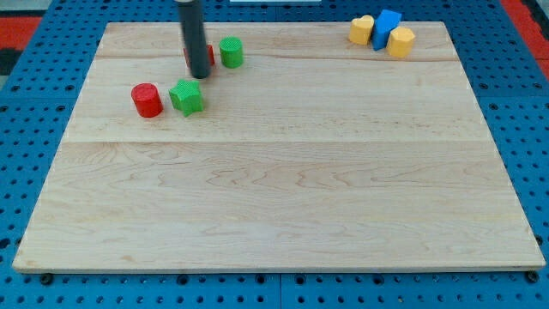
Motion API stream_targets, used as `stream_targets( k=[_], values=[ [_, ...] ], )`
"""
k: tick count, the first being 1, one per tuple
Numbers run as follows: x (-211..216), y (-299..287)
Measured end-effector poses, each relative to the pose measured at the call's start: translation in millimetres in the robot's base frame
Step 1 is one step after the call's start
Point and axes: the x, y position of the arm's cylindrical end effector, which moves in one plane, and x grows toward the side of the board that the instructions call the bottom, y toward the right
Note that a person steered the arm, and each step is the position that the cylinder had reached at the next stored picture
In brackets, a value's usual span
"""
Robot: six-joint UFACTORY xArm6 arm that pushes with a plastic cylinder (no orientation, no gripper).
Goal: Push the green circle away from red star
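1. My tip [198, 75] is the lower end of a straight dark rod that comes down from the view's top edge, left of centre, onto the wooden desk [283, 197].
2. There is no gripper on this arm, so nothing is clasped or let go; the rod has only its plain end.
3. The green circle [231, 52] stands near the view's top, just to the right of my tip and a little higher in the view. I cannot tell whether the rod touches it.
4. A red block [210, 55], its shape mostly hidden by the rod, shows as a sliver between the rod and the green circle; its shape cannot be made out from here.
5. A green block with a notched, star-like outline [186, 97] lies just below my tip, toward the view's bottom, and slightly left.
6. A red cylinder [147, 99] sits just left of that green block, close beside it.
7. Well apart, in the view's top right corner, three blocks cluster together: a yellow heart-like block [361, 30], a blue block [386, 27] in the middle, and a yellow block [401, 41] on the right.
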Motion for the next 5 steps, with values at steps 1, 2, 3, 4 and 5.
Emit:
stream_targets(
  k=[1,2,3,4,5],
  values=[
    [-1.2,-52.2],
    [-30.2,-57.7],
    [-45.2,-12.7],
    [-45.0,76.7],
    [-45.0,155.0]
  ],
)
